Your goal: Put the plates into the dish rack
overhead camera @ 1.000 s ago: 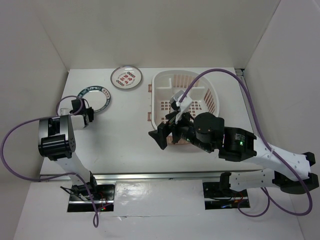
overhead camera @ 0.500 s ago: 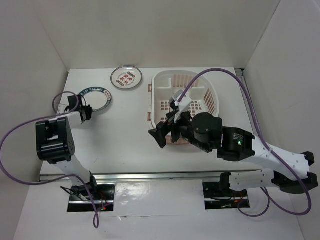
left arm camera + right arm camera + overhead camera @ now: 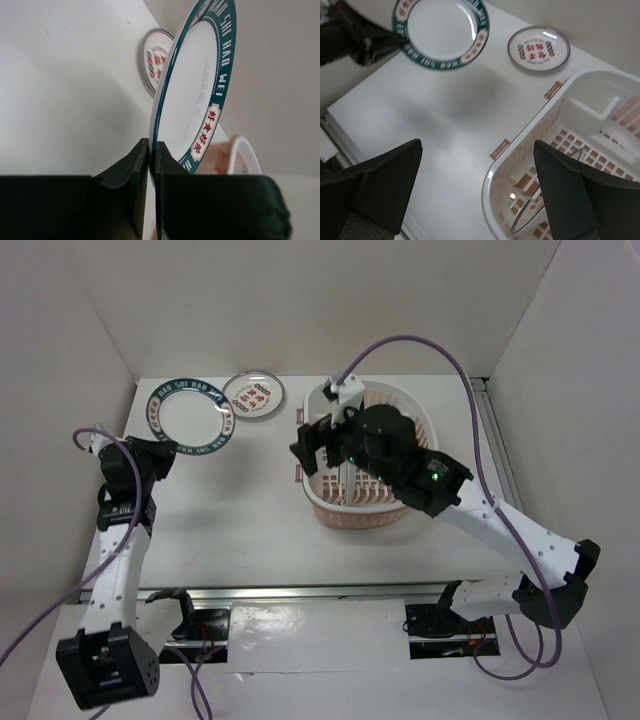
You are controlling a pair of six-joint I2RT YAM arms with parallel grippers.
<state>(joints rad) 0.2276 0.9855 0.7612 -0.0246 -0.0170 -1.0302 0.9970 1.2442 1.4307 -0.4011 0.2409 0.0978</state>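
1. The top view looks steeply down from high at the near edge, taking in the whole worktop (image 3: 240, 510).
2. The left wrist view sits tight behind the left pincer (image 3: 152, 150), sighting along the teal-banded plate (image 3: 192, 100) edge-on.
3. The right wrist view looks down over the dish rack (image 3: 527, 127); all three share the teal-banded plate and the red-character plate (image 3: 538, 48).

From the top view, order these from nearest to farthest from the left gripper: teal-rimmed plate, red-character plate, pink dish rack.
1. Round white teal-rimmed plate: held by the left gripper, far left.
2. Small white red-character plate: at the back, further right.
3. Oval pink-and-white plastic dish rack: on the right side.
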